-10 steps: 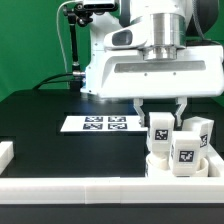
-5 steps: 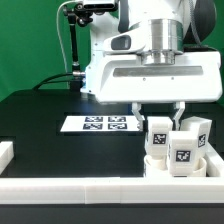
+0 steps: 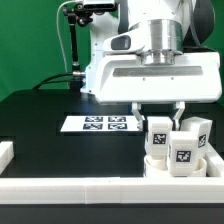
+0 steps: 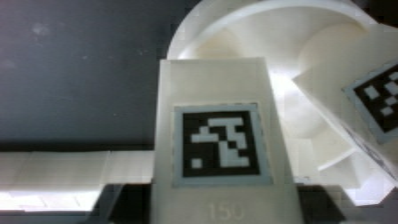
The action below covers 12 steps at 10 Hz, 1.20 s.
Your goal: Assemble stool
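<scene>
The white round stool seat (image 3: 160, 165) lies at the front of the exterior view's right, against the front rail. Three short white tagged legs stand on it: one (image 3: 158, 133) toward the exterior view's left, one (image 3: 185, 152) in front, one (image 3: 202, 130) behind on the right. My gripper (image 3: 160, 118) hangs straight above the seat, and its white fingers (image 3: 141, 112) flank the top of the left leg. In the wrist view that leg (image 4: 224, 120) fills the middle with its tag facing the camera. The dark pads (image 4: 139, 196) press against both its sides. The seat's rim (image 4: 249, 25) curves behind it.
The marker board (image 3: 97, 124) lies on the black table behind and toward the exterior view's left of the seat. A long white rail (image 3: 90, 190) runs along the front edge, and a short white rail piece (image 3: 6, 152) sits at the left. The robot base (image 3: 100, 70) stands behind.
The arm has lowered very slightly. The legs and the seat have shifted slightly toward the exterior view's left.
</scene>
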{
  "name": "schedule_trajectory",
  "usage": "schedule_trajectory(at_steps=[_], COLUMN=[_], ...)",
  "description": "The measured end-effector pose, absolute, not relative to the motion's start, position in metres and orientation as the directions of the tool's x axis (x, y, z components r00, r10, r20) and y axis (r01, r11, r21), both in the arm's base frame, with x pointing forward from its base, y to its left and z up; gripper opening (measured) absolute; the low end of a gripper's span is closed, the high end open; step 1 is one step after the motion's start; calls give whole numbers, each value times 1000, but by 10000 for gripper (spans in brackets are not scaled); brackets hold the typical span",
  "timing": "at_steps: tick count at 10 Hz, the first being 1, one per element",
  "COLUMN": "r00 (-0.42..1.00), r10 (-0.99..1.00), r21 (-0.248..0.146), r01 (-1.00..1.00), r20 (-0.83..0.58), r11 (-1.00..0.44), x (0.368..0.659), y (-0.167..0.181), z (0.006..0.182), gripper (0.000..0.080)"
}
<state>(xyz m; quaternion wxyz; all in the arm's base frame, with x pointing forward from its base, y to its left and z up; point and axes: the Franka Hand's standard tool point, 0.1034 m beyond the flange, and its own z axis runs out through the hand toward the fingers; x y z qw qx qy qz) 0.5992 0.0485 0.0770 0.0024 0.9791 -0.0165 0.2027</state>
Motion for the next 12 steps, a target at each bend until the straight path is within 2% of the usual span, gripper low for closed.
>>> schedule_trajectory(at_steps=[5, 6, 7, 10, 11, 12], r00=[917, 915, 910, 851, 807, 772], r10=[-45, -79, -129, -357, -459, -524], r21=[-7, -21, -41, -138, -182, -206], r01=[-45, -77, -123, -330, -422, -482], r20=[397, 397, 395, 386, 372, 359], r11=[-999, -997, -992, -934, -888, -852], x=[599, 599, 599, 598, 597, 595], y=[48, 47, 47, 52, 55, 55], z=[77, 77, 77, 76, 76, 75], gripper=[340, 340, 340, 340, 340, 340])
